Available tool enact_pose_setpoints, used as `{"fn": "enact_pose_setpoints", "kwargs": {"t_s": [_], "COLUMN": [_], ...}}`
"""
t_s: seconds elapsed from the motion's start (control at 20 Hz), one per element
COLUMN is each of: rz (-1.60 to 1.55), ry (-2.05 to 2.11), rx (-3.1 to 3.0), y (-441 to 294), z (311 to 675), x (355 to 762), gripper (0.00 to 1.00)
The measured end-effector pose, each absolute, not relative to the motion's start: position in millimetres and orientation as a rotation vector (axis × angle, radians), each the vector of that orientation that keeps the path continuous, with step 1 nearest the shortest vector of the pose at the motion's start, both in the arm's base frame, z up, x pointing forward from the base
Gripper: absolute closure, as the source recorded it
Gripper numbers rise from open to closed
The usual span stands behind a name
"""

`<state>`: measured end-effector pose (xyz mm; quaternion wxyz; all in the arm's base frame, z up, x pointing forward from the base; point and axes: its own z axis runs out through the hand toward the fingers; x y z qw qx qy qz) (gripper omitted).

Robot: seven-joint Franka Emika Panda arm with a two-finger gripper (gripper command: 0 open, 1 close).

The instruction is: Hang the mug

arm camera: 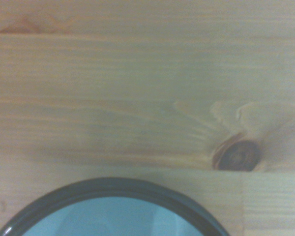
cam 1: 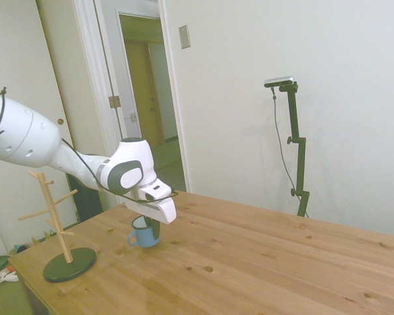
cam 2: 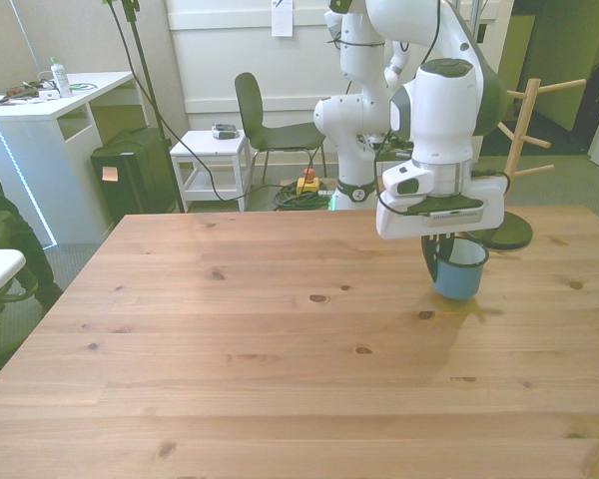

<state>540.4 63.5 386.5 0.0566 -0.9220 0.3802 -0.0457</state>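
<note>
Mug [cam 1: 144,235] first: you'll find the small light-blue one standing upright on the wooden table [cam 1: 262,262], directly under the gripper [cam 1: 149,225]. Its dark rim and white inside show in the front view [cam 2: 459,269], and its small loop handle sticks out on the side away from the arm's reach in the side view, toward the peg stand.

Your gripper hangs straight down over the mug's mouth, its white body just above the rim. The dark fingers reach down at the rim, one of them seemingly inside the cup near its wall, but you cannot tell from either room view whether they are spread or pressed onto the wall, since the gripper body and the mug hide the tips.

From the wrist camera you see only the curved dark rim of the mug [arm camera: 113,189] with pale blue-white inside it, very close and blurred, and bare table planks with a dark knot [arm camera: 238,155] beyond it.

The wooden peg stand [cam 1: 56,220] on its dark round base sits beside the mug on the handle side of the gripper, apart from it, nothing on its pegs. In the front view it stands behind the gripper, toward the front view's right [cam 2: 524,140].
</note>
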Motion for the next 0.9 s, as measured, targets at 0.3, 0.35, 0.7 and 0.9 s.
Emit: {"fn": "enact_pose_setpoints", "kwargs": {"t_s": [0.3, 0.35, 0.7, 0.9], "rz": [-0.102, -0.105, -0.179, -0.236], "ry": [1.117, 1.104, 1.023, 0.987], "rx": [-2.760, -2.759, -2.741, -2.727], "y": [95.2, 99.9, 118.0, 120.4], "z": [400.0, 404.6, 485.6, 532.8], "x": [511.6, 506.6, 452.1, 420.0], "gripper": [1.00, 1.00, 1.00, 1.00]}}
